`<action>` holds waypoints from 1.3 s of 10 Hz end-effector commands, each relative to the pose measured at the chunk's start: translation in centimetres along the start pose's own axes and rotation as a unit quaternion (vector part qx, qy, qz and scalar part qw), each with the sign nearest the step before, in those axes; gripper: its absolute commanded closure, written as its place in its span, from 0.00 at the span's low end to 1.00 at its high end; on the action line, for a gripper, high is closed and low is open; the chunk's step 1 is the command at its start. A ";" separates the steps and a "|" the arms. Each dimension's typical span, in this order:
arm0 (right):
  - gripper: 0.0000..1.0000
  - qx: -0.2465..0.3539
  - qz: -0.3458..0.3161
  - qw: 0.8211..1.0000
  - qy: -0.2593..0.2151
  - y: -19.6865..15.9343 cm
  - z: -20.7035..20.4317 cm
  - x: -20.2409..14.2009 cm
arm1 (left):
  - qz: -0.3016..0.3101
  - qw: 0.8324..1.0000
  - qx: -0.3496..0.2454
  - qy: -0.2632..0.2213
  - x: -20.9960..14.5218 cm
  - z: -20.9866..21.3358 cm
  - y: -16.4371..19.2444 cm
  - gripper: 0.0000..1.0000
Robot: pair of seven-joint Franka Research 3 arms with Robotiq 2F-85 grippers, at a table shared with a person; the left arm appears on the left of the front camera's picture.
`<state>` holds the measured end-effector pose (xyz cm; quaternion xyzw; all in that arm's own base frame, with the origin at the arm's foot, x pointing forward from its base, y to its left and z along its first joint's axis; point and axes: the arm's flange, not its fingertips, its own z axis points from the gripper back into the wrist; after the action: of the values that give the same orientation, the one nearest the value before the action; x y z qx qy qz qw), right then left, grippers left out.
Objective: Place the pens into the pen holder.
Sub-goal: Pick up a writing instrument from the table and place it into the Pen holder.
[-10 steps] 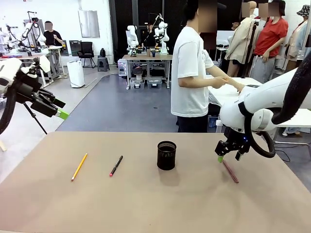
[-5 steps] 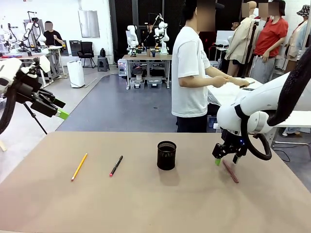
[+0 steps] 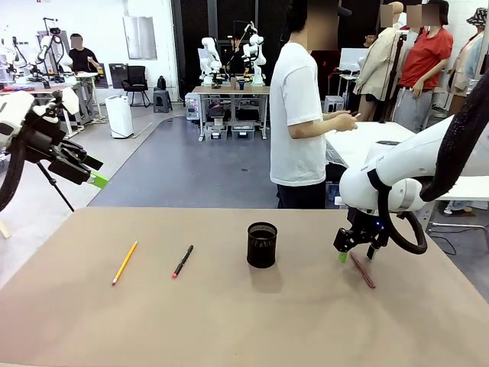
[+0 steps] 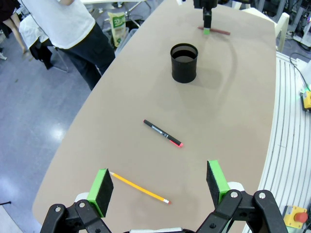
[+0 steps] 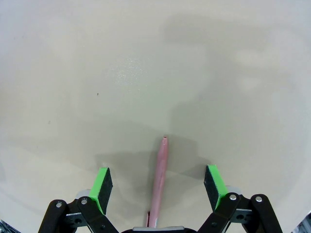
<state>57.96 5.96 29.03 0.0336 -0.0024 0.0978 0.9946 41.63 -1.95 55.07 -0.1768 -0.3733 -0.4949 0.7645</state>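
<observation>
Near the right edge of the bench point(image 3: 229, 321), the right gripper point(image 5: 156, 170), jaws apart, straddles the reddish-brown pen point(image 5: 163, 153); it lies about midway between them, so closing should grip it.

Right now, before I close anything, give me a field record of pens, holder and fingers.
Pen holder: upright, mid-table, no pen sticking out
Yellow pencil: lying on table, robot's left
Black pen: lying between pencil and holder
Reddish-brown pen: lying between right fingers
Right fingers: open, low over that pen
Left fingers: open, raised, holding nothing
</observation>
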 end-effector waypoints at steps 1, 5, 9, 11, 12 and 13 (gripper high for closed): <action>0.00 -0.029 -0.010 1.000 0.003 0.5 0.2 0.9 | -0.001 1.000 -0.001 -0.003 0.0 0.1 0.0 0.00; 0.00 -0.039 -0.004 0.999 0.002 0.7 -0.1 0.9 | -0.001 1.000 -0.001 -0.003 0.0 0.1 0.0 0.00; 0.20 -0.054 0.007 0.999 -0.004 0.8 -0.3 0.8 | -0.001 1.000 -0.001 -0.003 0.0 0.1 0.0 0.00; 0.59 -0.049 0.008 0.999 -0.003 1.0 -0.4 0.7 | -0.001 1.000 -0.001 -0.003 0.0 0.1 0.0 0.00; 0.79 -0.048 0.008 0.999 -0.002 0.9 -0.3 0.8 | -0.001 1.000 -0.001 -0.003 0.0 0.1 0.0 0.00; 0.99 -0.049 0.010 0.999 -0.001 0.8 -0.2 0.8 | -0.001 1.000 -0.001 -0.003 0.0 0.1 0.0 0.00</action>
<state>58.39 6.55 29.49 -0.0016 -0.0101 0.1124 0.9936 41.63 -1.95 55.07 -0.1768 -0.3733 -0.4949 0.7645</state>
